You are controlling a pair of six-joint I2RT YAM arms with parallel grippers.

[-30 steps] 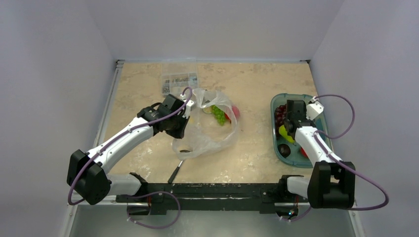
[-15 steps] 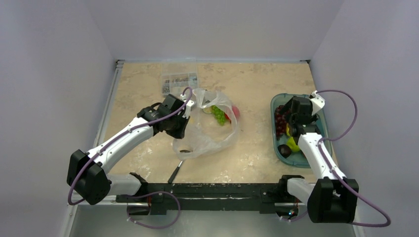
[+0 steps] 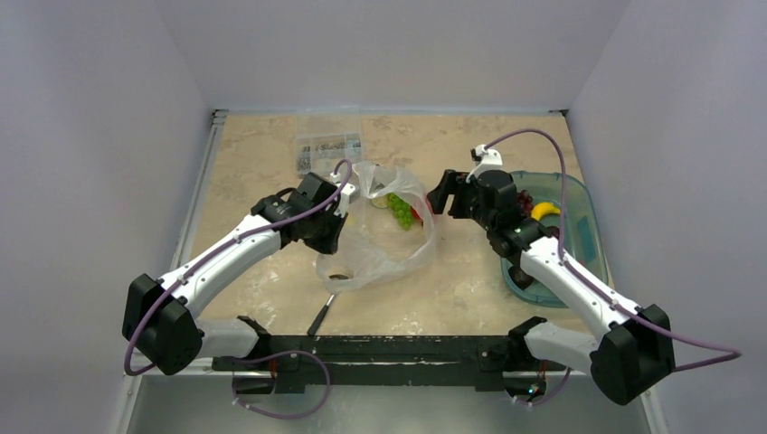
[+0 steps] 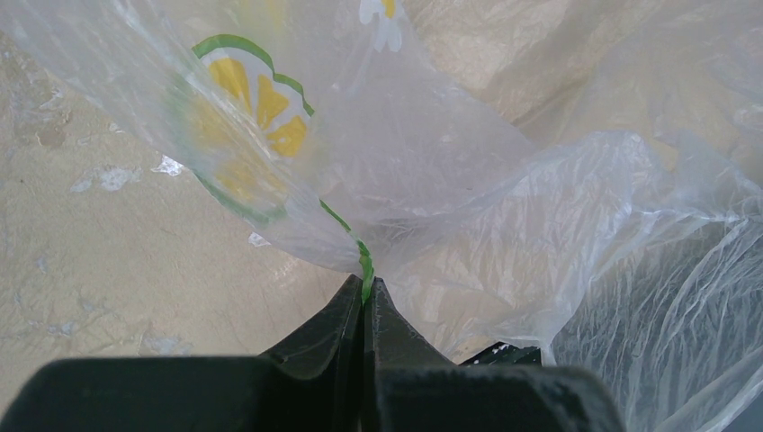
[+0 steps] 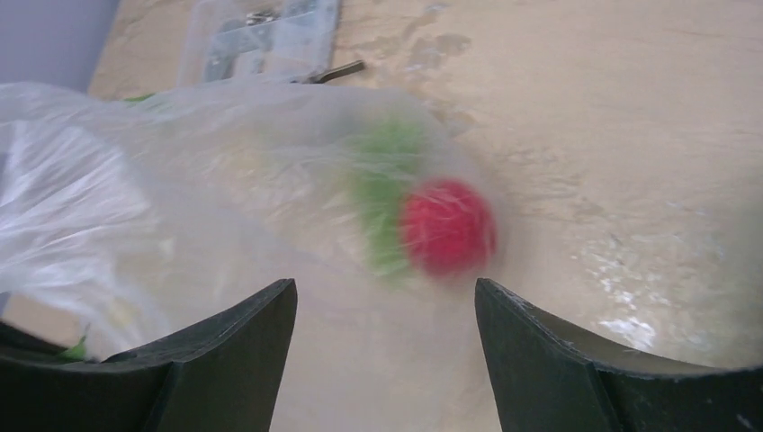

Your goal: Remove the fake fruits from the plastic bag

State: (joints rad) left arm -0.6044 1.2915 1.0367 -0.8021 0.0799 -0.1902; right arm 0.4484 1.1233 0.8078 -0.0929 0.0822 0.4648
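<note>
Table (image 3: 470, 145): beige, marbled, walled on 3 sides.

Plastic bag (image 3: 384, 244) (image 4: 504, 207) (image 5: 135, 207): clear, crinkly, lying approx. mid-table, a bit L of ctr. Far end bunched up. Lemon-slice print and green edge trim show in L wrist view.

Tray (image 3: 588, 221): teal, at R edge of table, well apart from bag.

L gripper (image 3: 336, 237) (image 4: 364, 292): at bag's L side. Jaws clenched on the green-trimmed bag edge, film pinched flat betw. fingertips, bag lifted off the table there.

R gripper (image 3: 440, 194) (image 5: 385, 297): betw. bag and tray, just beside bag's far R corner, pointing at it. Jaws released, wide apart, nothing betw. them. Contact w/ bag: can't tell.

Parts box (image 3: 327, 149) (image 5: 261, 36): clear, rigid, far side of table, just behind bag.

Fruit in bag: green grapes (image 3: 400, 210) (image 5: 382, 193) near far R end, under the film. Red fruit (image 3: 417, 215) (image 5: 447, 227) touching grapes on their R, blurred in R wrist view.

Fruit in tray: dark grapes (image 3: 525, 201) at far L corner, banana (image 3: 544, 210) just beside them. Rest of tray partly hidden by R arm.

Dark tool (image 3: 321, 316): thin, on table near bag's near end, close to the arm bases.
</note>
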